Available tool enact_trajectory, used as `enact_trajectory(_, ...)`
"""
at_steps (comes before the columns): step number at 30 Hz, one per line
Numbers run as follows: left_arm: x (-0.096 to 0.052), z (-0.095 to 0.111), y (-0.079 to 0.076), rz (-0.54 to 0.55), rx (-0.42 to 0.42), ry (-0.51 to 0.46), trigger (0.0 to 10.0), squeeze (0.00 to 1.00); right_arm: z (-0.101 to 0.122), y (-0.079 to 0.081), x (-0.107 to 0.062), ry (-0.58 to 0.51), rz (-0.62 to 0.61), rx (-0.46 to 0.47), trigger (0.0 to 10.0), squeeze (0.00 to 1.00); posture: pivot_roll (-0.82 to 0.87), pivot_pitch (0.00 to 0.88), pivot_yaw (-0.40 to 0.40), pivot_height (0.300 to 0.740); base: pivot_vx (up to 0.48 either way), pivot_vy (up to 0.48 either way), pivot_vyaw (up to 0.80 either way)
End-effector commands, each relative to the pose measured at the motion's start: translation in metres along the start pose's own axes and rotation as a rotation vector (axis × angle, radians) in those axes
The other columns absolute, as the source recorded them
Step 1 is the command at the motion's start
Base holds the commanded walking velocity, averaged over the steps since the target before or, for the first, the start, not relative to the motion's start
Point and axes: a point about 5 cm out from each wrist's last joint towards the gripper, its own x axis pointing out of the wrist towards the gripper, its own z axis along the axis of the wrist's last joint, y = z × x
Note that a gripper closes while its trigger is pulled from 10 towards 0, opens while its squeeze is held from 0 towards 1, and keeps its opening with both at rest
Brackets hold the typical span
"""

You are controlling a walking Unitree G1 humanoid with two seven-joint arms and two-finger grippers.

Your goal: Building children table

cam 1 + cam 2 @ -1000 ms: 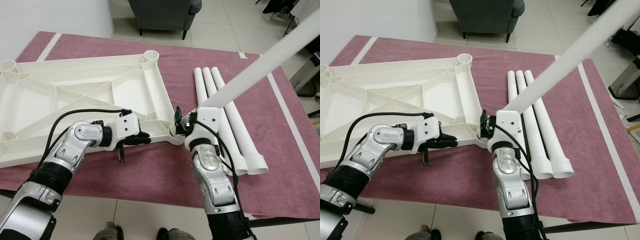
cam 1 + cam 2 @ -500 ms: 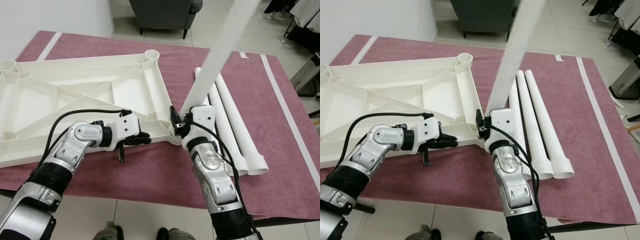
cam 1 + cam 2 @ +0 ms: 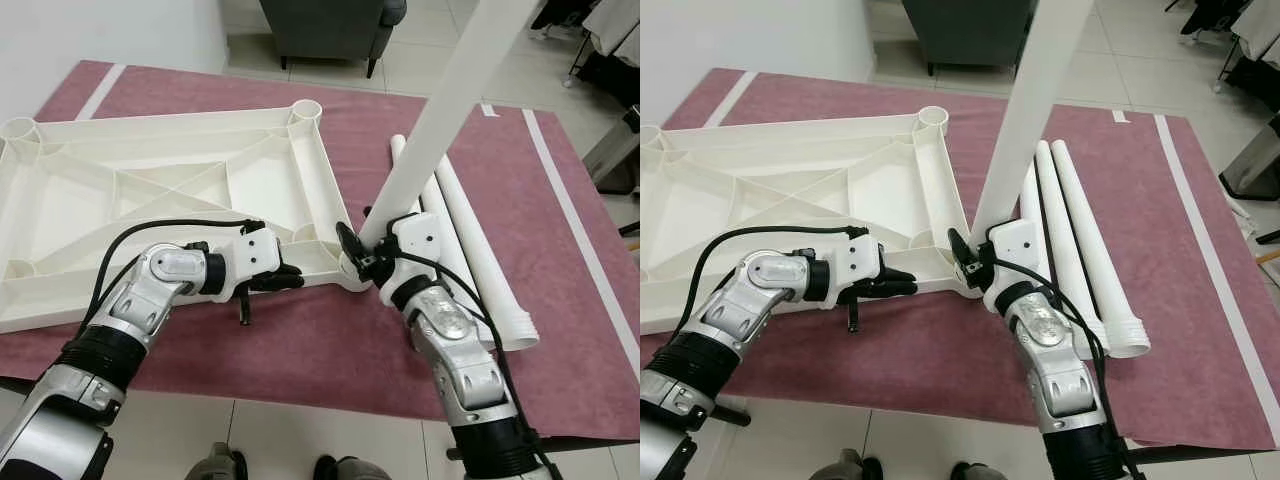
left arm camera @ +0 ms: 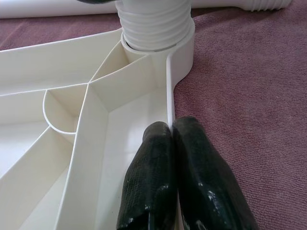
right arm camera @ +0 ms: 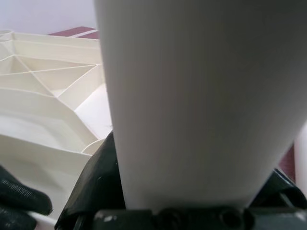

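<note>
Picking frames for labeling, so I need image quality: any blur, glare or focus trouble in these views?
Left and right eye views: sharp, evenly lit, soft shadows, no glare. Left wrist view: crisp on the ribbed leg end seated in the tabletop corner; left gripper glossy. Right wrist view: held leg so close it's soft and featureless.

Left arm is reaching in from the near left with the elbow bent and the forearm pointing right, and the left gripper is lying low with its two black fingers closed on the tabletop's rim, tips pointing right. Right arm is coming up from the near right, forearm angling far and to the left, and the right gripper is sitting just right of the left one, clamping its fingers around something.
</note>
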Motion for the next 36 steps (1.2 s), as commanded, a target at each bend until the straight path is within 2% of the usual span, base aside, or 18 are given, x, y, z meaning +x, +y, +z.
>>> enact_trajectory(1,-0.003,-0.018,-0.007,0.007,-0.065,0.06,10.0,0.0,-0.029,0.005,-0.005,0.144,0.1,0.026,10.0,0.0,0.04,0.133,0.007,0.74,0.0,0.0,0.0)
enact_trajectory(5,-0.003,-0.018,-0.007,0.006,-0.065,0.06,10.0,0.0,-0.03,0.001,-0.003,0.161,0.12,0.005,10.0,0.0,0.04,0.134,0.01,0.74,0.0,0.0,0.0)
enact_trajectory(6,-0.003,-0.018,-0.007,0.004,-0.065,0.061,10.0,0.0,-0.033,-0.006,0.001,0.202,0.159,0.008,10.0,0.0,0.05,0.136,0.007,0.74,0.0,0.0,0.0)
enact_trajectory(12,-0.004,-0.018,-0.008,0.005,-0.067,0.062,10.0,0.0,-0.036,-0.004,0.002,0.233,0.223,0.037,10.0,0.0,0.05,0.138,0.008,0.74,0.0,0.0,0.0)
enact_trajectory(19,-0.004,-0.019,-0.01,0.003,-0.07,0.061,10.0,0.0,-0.041,-0.007,0.013,0.282,0.221,0.044,10.0,0.0,0.05,0.143,0.01,0.74,0.0,0.0,0.0)
enact_trajectory(24,-0.004,-0.019,-0.01,0.004,-0.072,0.06,10.0,0.0,-0.045,-0.005,0.014,0.31,0.21,0.034,10.0,0.0,0.05,0.144,0.009,0.74,0.0,0.0,0.0)
enact_trajectory(26,-0.004,-0.019,-0.011,0.005,-0.073,0.06,10.0,0.0,-0.048,-0.004,0.014,0.331,0.194,0.036,10.0,0.0,0.05,0.145,0.009,0.74,0.0,0.0,0.0)
enact_trajectory(29,-0.004,-0.019,-0.012,0.005,-0.076,0.058,10.0,0.0,-0.054,-0.003,0.016,0.361,0.063,0.041,10.0,0.0,0.05,0.147,0.006,0.74,0.0,0.0,0.0)
enact_trajectory(32,-0.003,-0.019,-0.012,0.005,-0.076,0.057,10.0,0.0,-0.055,-0.003,0.015,0.365,0.03,0.036,10.0,0.0,0.05,0.148,0.005,0.74,0.0,0.0,0.0)
enact_trajectory(35,-0.003,-0.018,-0.012,0.007,-0.077,0.056,10.0,0.0,-0.063,0.0,0.009,0.378,-0.075,0.057,10.0,0.0,0.05,0.149,0.004,0.74,0.0,0.0,0.0)
enact_trajectory(36,-0.003,-0.018,-0.012,0.007,-0.077,0.056,10.0,0.0,-0.063,0.0,0.009,0.378,-0.075,0.057,10.0,0.0,0.05,0.149,0.004,0.74,0.0,0.0,0.0)
